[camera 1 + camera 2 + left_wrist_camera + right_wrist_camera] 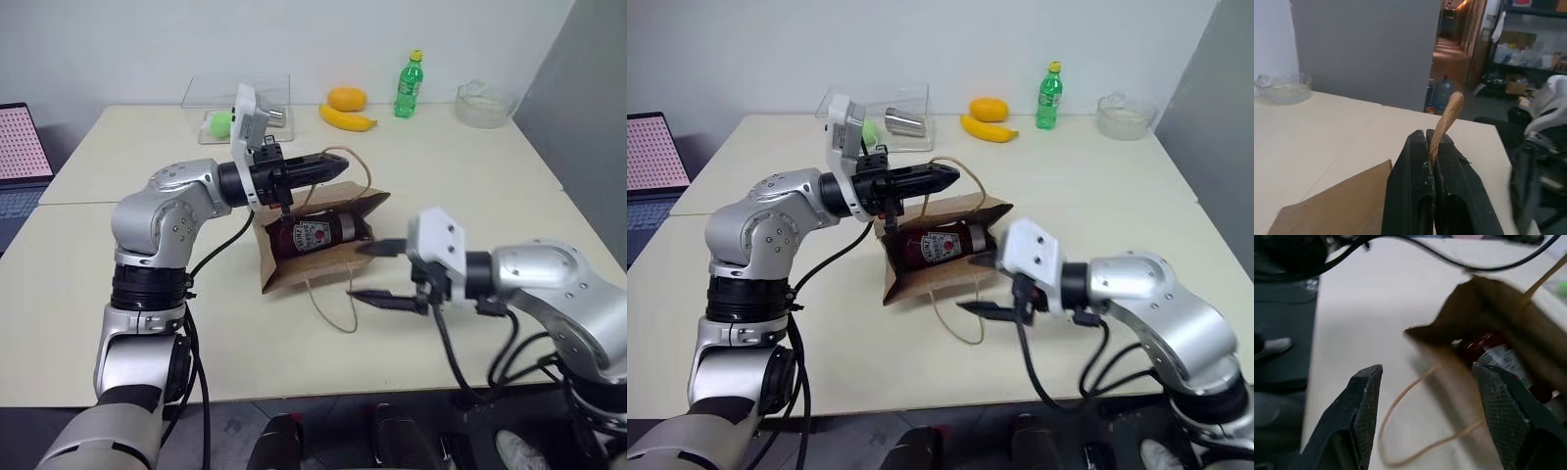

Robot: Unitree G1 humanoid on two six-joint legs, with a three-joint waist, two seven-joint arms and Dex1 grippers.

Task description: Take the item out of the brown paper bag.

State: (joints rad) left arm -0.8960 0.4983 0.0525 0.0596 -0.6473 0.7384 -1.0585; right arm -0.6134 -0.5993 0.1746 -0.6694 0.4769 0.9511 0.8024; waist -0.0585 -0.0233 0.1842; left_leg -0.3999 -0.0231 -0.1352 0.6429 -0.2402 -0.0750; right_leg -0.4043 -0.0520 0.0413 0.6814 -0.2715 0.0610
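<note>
Red glossy labelled bottle-like item [312,235] still inside brown kraft paper bag [294,269]. Left end effector [331,166] pinching tan twisted-paper handle [1447,117]. Right end effector [374,274] spread at bag mouth; extraction pending.

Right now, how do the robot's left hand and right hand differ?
The left hand is shut on the bag handle, lifting the brown paper bag's upper side; the right hand is open and holds nothing. The left hand is above the bag; the right hand is at its mouth, facing the bottle-shaped item inside. Both have two black fingers.
</note>
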